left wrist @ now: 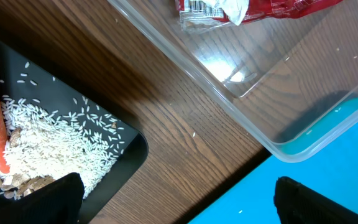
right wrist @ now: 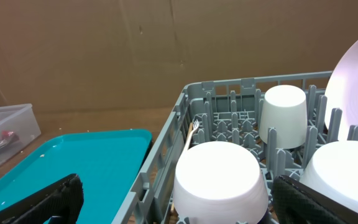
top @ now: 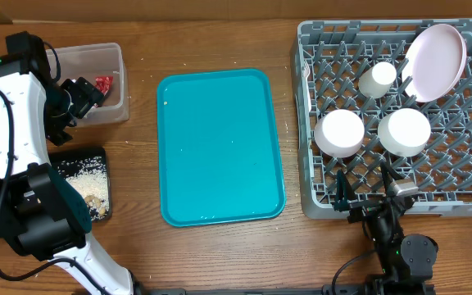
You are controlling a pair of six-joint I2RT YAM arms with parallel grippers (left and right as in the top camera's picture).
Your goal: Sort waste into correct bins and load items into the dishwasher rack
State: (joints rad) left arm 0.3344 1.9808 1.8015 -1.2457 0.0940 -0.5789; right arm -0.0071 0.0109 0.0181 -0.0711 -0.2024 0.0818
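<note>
Far left, by the tub [top: 88, 51], left jaws stand open, empty; right jaws likewise. I judge the wrapper [top: 103, 83] light, crinkly, slippery: pinch a crumpled fold.

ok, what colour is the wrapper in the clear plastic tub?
The small crinkled wrapper is shiny red with a white barcode patch; clearest in left wrist view.

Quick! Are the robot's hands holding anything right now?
Left gripper: open, holding nothing.
Right gripper: open, holding nothing.
</note>
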